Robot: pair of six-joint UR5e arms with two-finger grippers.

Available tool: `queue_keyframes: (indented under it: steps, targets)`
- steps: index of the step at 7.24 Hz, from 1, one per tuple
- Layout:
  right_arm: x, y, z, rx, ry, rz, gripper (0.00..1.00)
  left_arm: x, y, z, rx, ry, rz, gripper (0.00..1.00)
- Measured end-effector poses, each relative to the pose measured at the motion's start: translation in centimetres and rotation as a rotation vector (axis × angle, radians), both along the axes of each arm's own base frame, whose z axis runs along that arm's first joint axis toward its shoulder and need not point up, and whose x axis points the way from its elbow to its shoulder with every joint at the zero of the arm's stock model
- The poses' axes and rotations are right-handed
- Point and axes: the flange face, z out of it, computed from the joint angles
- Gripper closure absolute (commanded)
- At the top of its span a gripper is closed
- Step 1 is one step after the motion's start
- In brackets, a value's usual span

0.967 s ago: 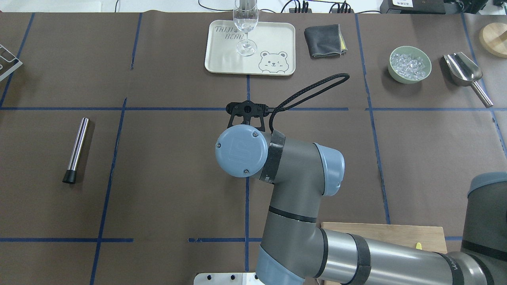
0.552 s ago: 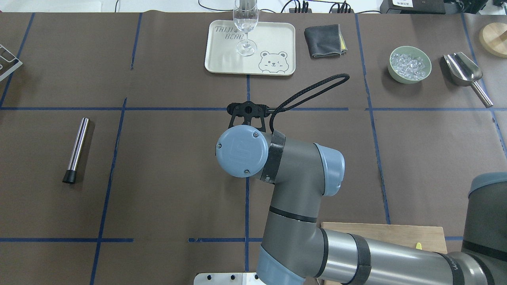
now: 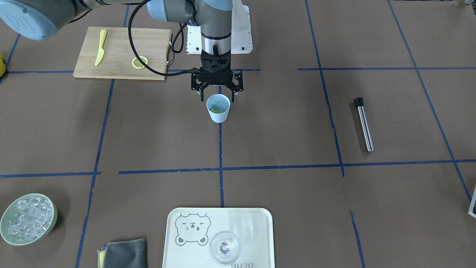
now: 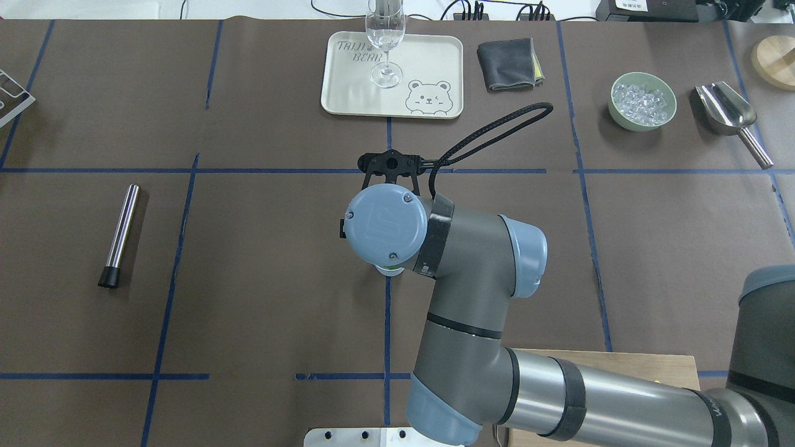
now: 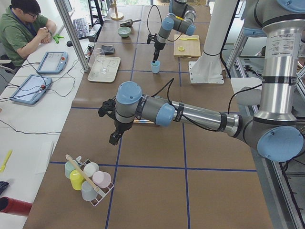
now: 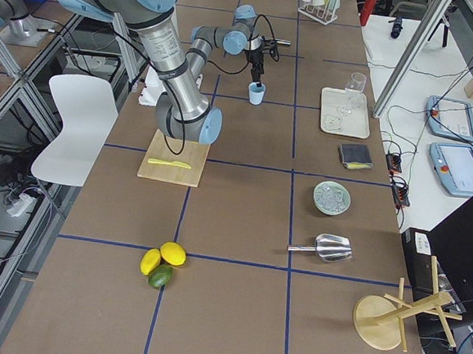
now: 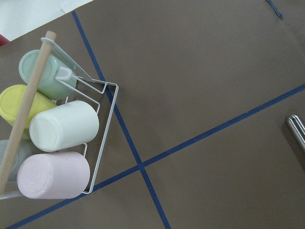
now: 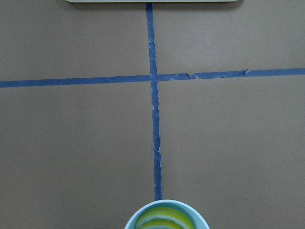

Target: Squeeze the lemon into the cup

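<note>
The right gripper (image 3: 218, 92) hung just above the cup (image 3: 218, 117). Its two black fingers were spread wide apart and held nothing. The cup was small, light blue and matte, wider at the mouth than at the foot. It stood upright on a blue tape line (image 3: 220, 149) of the table (image 3: 282, 123), which was covered with brown paper. The lemon (image 3: 215, 110), a thin round slice with bright yellow rind, lay inside the cup. The right wrist view showed it there too, as curved yellow bands under the pale blue rim.

A second slice (image 3: 140, 62) lay flat on the light wooden cutting board (image 3: 119, 56), to the robot's right. Near it lay a yellow plastic knife (image 3: 100, 46), and both were well apart from the cup. Toward the robot's left lay a polished steel rod (image 3: 364, 124) with a black cap. Far from the robot, a cream tray (image 3: 256, 223) with rounded corners and a drawn bear carried a clear stemmed glass (image 3: 224, 246).

The left gripper (image 5: 114, 138) hovered above a white wire rack (image 7: 105, 133) of pastel cups. Whether its fingers were spread or pressed together could not be told.
</note>
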Motion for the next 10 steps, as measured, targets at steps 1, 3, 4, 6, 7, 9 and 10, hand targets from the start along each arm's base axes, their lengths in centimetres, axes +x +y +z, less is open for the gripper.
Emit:
queue_keyframes:
  steps: [1, 3, 4, 6, 7, 9, 10]
  targets:
    - [2.5, -3.0, 0.7, 0.009, 0.012, -0.046, 0.00, 0.0, -0.5, -0.9, 0.020, 0.001, 0.000, 0.00]
    - [11.7, -10.4, 5.1, 0.054, 0.051, -0.163, 0.00, 0.1, -2.4, -4.2, 0.142, 0.004, 0.002, 0.00]
    - [17.5, -13.7, 8.2, 0.085, 0.076, -0.225, 0.00, 0.3, -3.2, -5.7, 0.253, 0.024, 0.003, 0.00]
    - [31.5, -19.9, 16.3, 0.124, 0.114, -0.345, 0.00, 2.2, -3.3, -7.8, 0.331, 0.123, -0.017, 0.00]
    - [38.4, -21.8, 21.2, 0.144, 0.125, -0.417, 0.00, 5.0, -3.4, -8.3, 0.323, 0.159, 0.000, 0.00]
    - [49.4, -20.6, 32.3, 0.152, 0.155, -0.508, 0.00, 12.2, -3.5, -8.6, 0.186, 0.211, -0.025, 0.00]
    - [53.5, -17.4, 38.7, 0.140, 0.171, -0.516, 0.00, 15.0, -3.4, -8.5, 0.135, 0.199, -0.072, 0.00]
